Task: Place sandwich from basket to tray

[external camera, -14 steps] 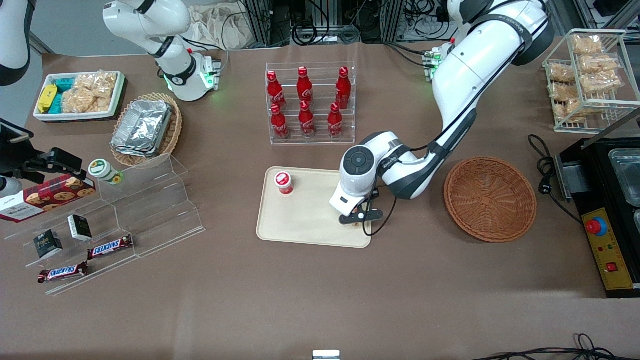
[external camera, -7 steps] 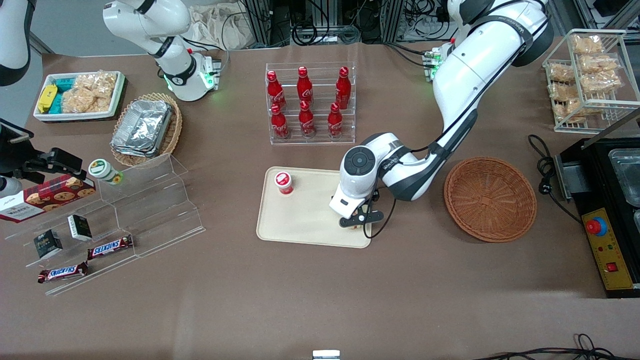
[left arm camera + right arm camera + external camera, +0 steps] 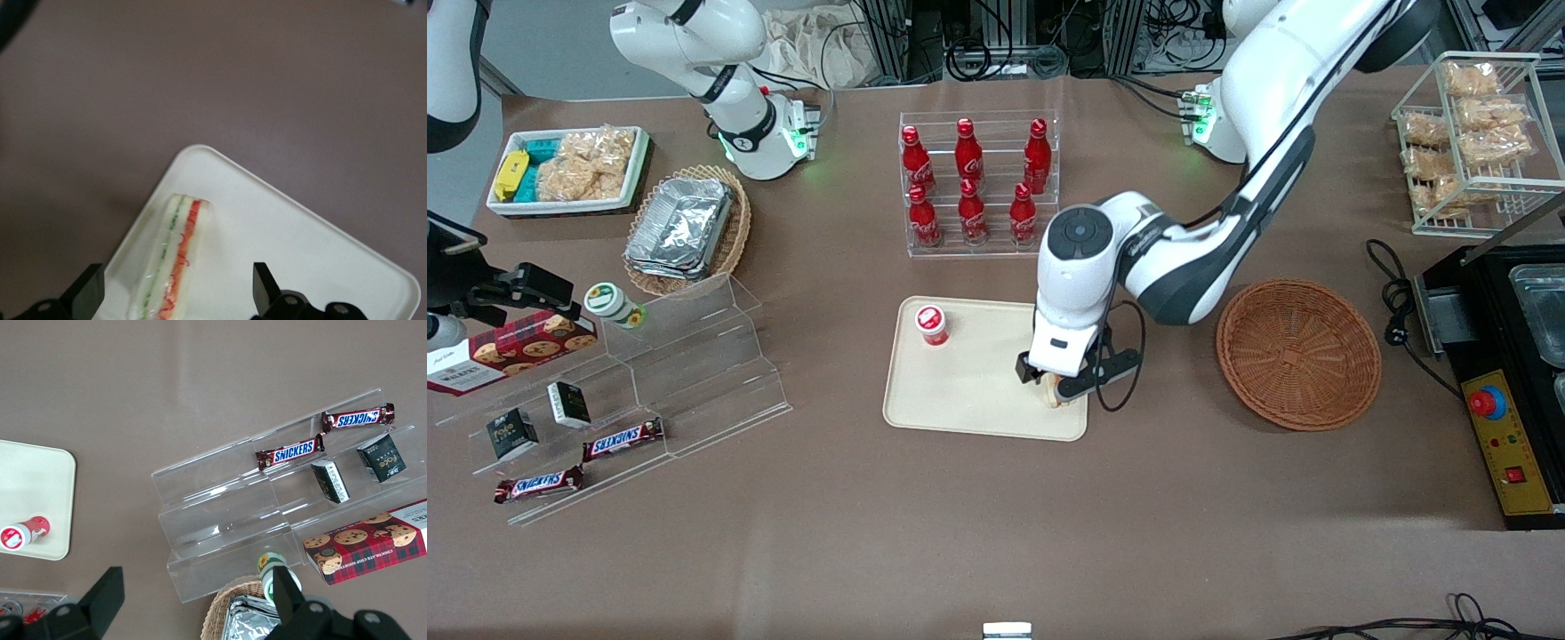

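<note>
The sandwich [image 3: 175, 257] lies flat on the cream tray [image 3: 300, 253], close to one rounded corner, with its red and green filling lines facing up. My left gripper [image 3: 177, 283] hovers well above it, open, one finger on each side and neither touching it. In the front view the gripper [image 3: 1063, 378] hangs over the tray [image 3: 969, 391] corner nearest the round brown basket [image 3: 1298, 353]. A bit of the sandwich [image 3: 1060, 396] peeks out under the gripper. The basket has nothing in it.
A small red-capped bottle [image 3: 932, 324] stands on the tray's corner toward the parked arm. A clear rack of red bottles [image 3: 978, 182] stands farther from the front camera than the tray. A stepped acrylic shelf [image 3: 649, 373] with snacks lies toward the parked arm's end.
The left arm's wrist has risen and drawn back from the tray surface. The sandwich stays on the tray and now shows below the gripper.
</note>
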